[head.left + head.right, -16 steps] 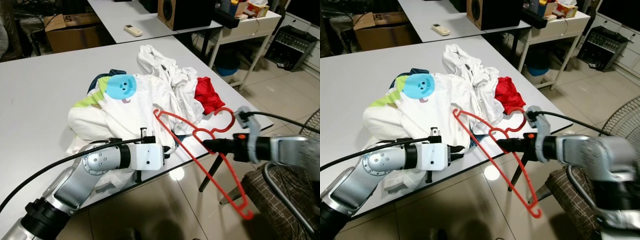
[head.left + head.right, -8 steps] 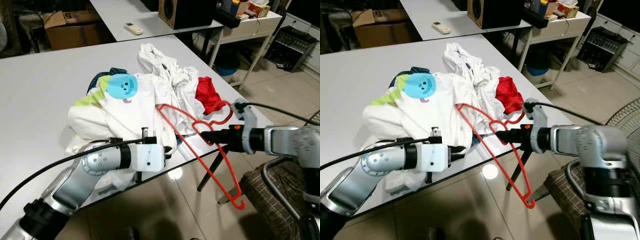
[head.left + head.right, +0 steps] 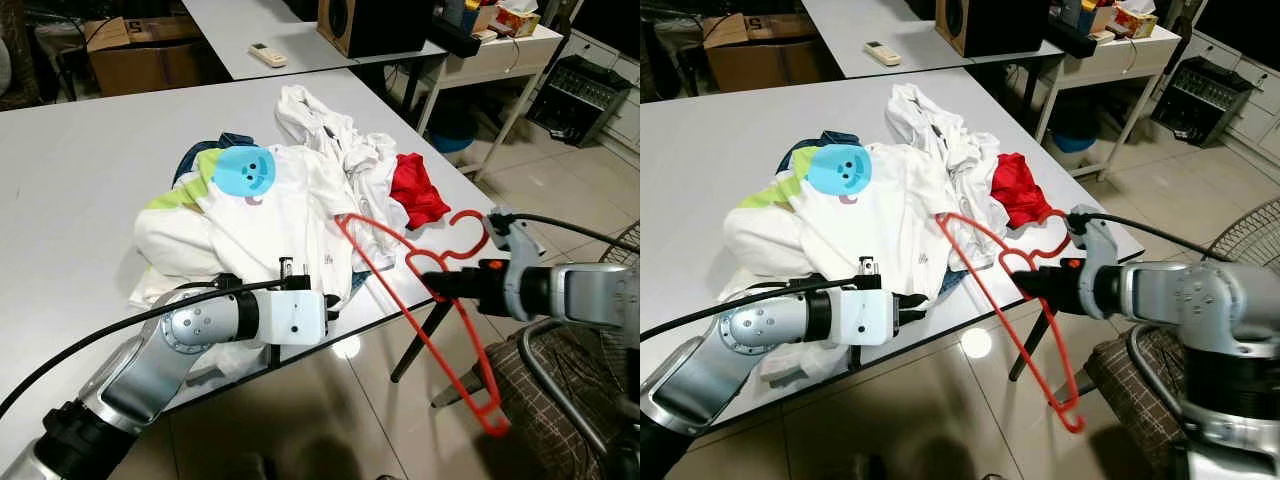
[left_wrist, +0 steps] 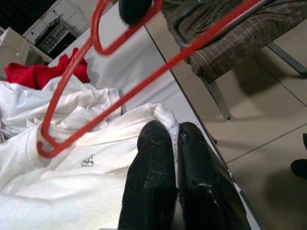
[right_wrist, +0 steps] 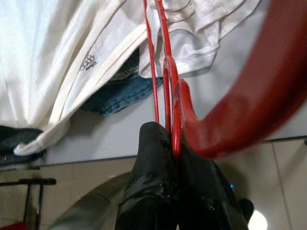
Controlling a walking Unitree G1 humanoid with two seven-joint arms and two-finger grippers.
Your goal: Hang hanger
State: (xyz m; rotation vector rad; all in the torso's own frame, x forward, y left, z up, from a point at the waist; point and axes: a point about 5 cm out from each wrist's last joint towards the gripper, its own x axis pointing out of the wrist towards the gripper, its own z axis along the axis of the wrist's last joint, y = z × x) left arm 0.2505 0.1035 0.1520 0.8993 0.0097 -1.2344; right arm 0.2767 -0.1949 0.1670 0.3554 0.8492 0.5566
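Observation:
A red plastic hanger (image 3: 470,217) hangs tilted over the table's front right corner, one end above the clothes and the other low over the floor. My right gripper (image 3: 420,270) is shut on its neck just under the hook, and the right wrist view has the hanger (image 5: 169,72) clamped between the fingers. A white T-shirt (image 3: 270,215) with a blue smiley print lies in a heap on the white table (image 3: 70,170). My left gripper (image 4: 167,132) is at the table's front edge, shut on the shirt's white hem.
A red garment (image 3: 415,195) and more white clothes lie at the pile's right. A plaid-cushioned chair (image 3: 565,395) stands under my right arm. Behind are a second table with a remote (image 3: 266,59), a speaker (image 3: 370,25) and a cardboard box (image 3: 150,60).
My right gripper has carried the hanger a little to the right, so its near end sits further right over the shirt. The left gripper keeps its hold on the hem.

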